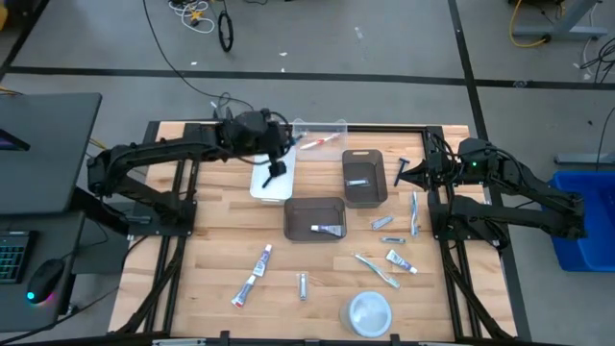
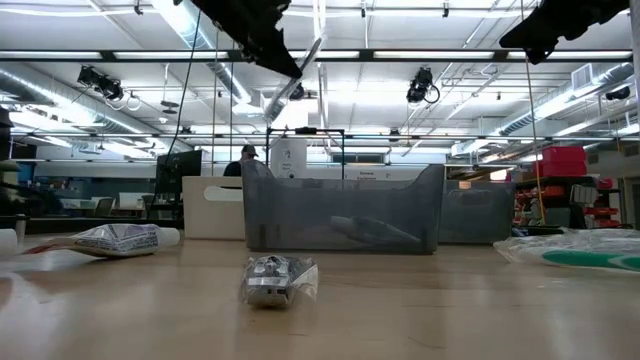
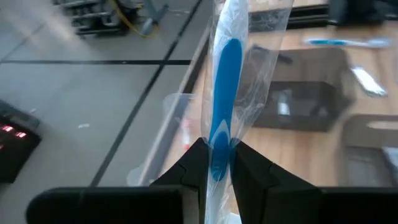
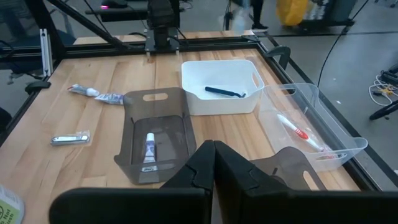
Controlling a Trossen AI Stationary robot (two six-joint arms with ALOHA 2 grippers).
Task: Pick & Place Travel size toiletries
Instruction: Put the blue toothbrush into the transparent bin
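Left gripper (image 3: 216, 163) pinched wrapped blue toothbrush (image 3: 224, 93) upper-centre frame above white bin (image 1: 270, 183); I feared slippery wrapper sliding free.

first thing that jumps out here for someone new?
The left gripper, raised above the white bin at the table's back left, is shut on a blue toothbrush in a clear wrapper. Next come the loose toiletries strewn over the front of the wooden table, such as a toothpaste tube. The right gripper waits shut at the right edge.
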